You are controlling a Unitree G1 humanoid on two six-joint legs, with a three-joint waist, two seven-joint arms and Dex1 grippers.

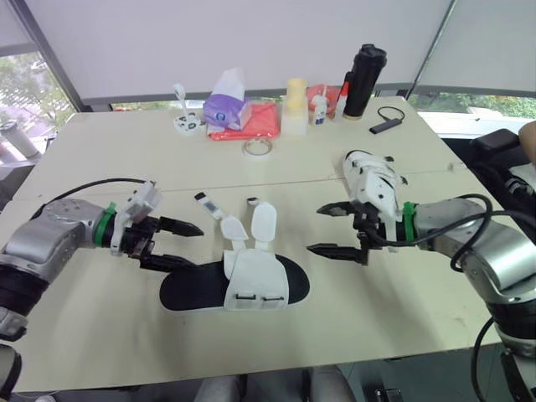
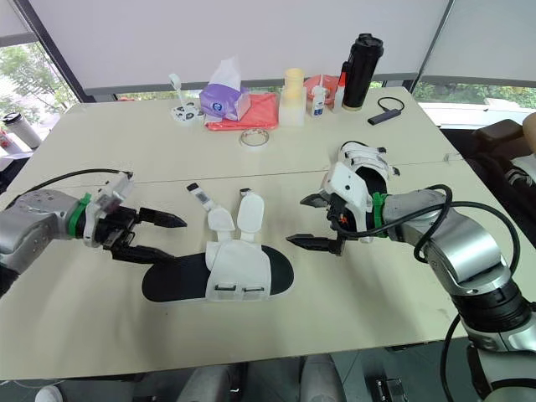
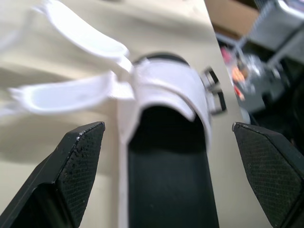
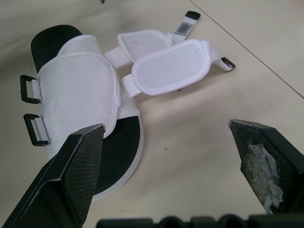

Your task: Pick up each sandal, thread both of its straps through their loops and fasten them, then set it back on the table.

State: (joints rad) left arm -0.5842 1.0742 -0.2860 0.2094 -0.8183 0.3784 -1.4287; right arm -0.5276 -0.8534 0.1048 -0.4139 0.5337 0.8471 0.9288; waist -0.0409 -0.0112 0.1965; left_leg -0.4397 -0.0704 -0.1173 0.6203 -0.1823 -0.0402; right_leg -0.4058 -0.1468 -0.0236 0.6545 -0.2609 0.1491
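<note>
Sandal (image 1: 255,280) lay on the desk (image 1: 402,318), straps (image 1: 264,224) loose; both jaws gaped apart; gripping the sole (image 1: 188,293) edge first seemed soundest.

Two sandals (image 1: 251,280) (image 2: 364,157); two grippers (image 1: 197,248) (image 1: 314,229); one tape roll (image 1: 260,148); one flask (image 1: 362,79)

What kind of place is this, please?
Probably an office or lab room: a wide beige table, large windows with white roller blinds, and clutter such as a purple tissue pack and a tall black bottle.
</note>
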